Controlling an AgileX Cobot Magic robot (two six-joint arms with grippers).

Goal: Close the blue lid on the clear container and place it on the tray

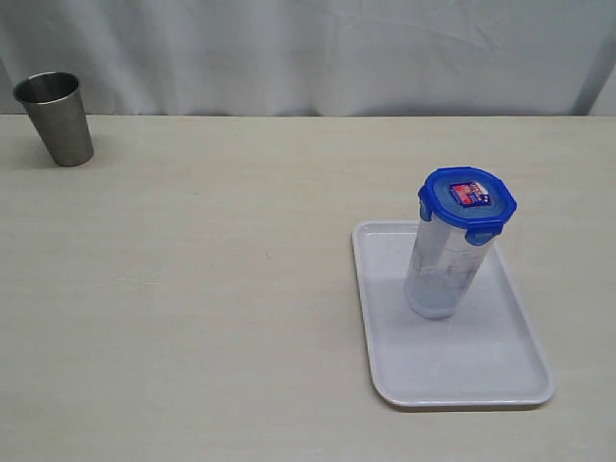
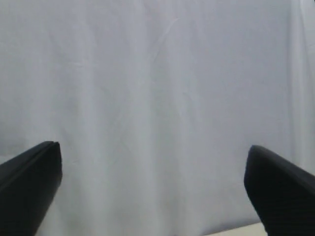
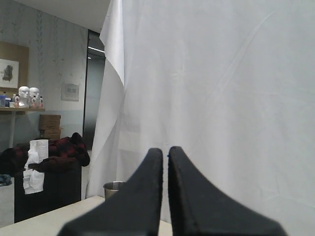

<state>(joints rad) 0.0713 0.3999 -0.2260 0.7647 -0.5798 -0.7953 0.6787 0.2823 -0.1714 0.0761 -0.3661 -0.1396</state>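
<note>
The clear container (image 1: 440, 271) stands upright on the white tray (image 1: 462, 371) at the right of the exterior view, with the blue lid (image 1: 467, 200) on its top. Neither arm shows in that view. In the left wrist view my left gripper (image 2: 153, 162) is open, its two black fingers (image 2: 29, 182) far apart against a white curtain with nothing between them. In the right wrist view my right gripper (image 3: 165, 152) is shut and empty, its black fingertips (image 3: 153, 162) nearly touching, also facing the curtain.
A steel cup (image 1: 56, 117) stands at the far left of the table near the curtain; its rim (image 3: 113, 186) also shows past the right gripper. A white curtain (image 1: 318, 48) hangs behind the table.
</note>
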